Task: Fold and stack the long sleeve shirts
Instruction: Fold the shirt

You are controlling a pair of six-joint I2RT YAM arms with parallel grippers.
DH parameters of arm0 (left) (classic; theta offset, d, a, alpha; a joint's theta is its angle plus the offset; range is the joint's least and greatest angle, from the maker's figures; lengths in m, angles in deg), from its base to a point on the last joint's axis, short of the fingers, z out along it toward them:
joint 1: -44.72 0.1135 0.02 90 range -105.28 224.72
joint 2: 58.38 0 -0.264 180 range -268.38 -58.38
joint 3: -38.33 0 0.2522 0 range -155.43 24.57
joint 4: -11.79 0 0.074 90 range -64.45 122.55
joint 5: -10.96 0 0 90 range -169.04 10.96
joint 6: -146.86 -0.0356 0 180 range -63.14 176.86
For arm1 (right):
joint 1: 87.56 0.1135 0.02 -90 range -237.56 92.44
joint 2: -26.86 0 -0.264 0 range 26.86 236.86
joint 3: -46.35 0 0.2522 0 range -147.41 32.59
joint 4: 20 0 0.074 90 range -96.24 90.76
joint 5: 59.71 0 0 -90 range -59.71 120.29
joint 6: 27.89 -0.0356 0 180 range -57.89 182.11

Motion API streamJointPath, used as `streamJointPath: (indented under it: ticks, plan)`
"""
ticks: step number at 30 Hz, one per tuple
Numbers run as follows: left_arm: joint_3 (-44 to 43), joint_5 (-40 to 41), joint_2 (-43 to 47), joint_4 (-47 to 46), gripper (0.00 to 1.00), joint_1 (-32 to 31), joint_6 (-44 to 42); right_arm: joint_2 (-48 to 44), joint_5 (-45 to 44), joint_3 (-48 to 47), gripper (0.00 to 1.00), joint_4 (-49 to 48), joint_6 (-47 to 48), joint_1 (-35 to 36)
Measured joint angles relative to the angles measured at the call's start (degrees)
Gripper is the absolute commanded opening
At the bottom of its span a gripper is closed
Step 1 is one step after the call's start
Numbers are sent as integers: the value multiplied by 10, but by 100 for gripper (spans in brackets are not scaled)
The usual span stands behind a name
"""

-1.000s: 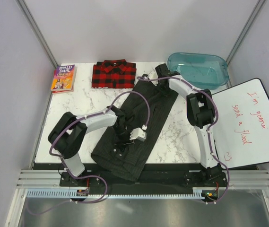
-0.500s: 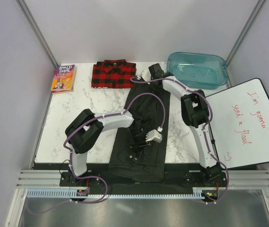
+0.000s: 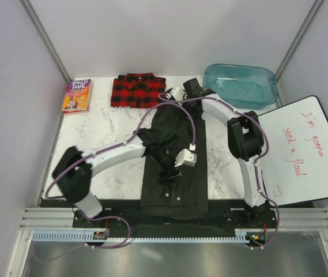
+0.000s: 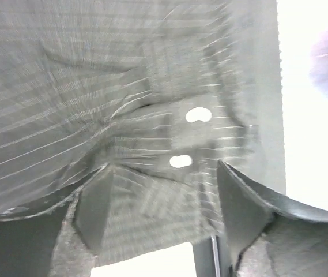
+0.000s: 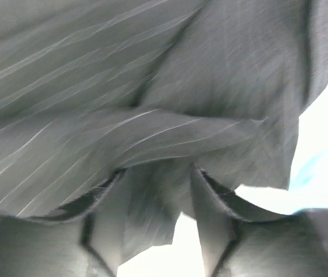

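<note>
Letting the charcoal shirt (image 3: 175, 196) fall unevenly from the left gripper (image 4: 162, 167) or right gripper (image 5: 158, 170), both now opening, could leave it creased.

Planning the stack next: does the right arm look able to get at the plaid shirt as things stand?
Probably yes. The right gripper sits beside the plaid shirt with nothing between, and its fingers are opening to let go of the charcoal shirt.
</note>
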Motion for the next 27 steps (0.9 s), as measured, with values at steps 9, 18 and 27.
streamJointPath:
  ticks: [9,18,27]
  plan:
    - [95,-25,309,33,96,73,-37,-370,157,192,98,43,-36,7]
    - [271,-10,394,64,92,139,-176,-598,309,475,98,9,-8,27]
    - [373,-4,416,30,91,107,-269,-767,257,727,98,9,95,283]
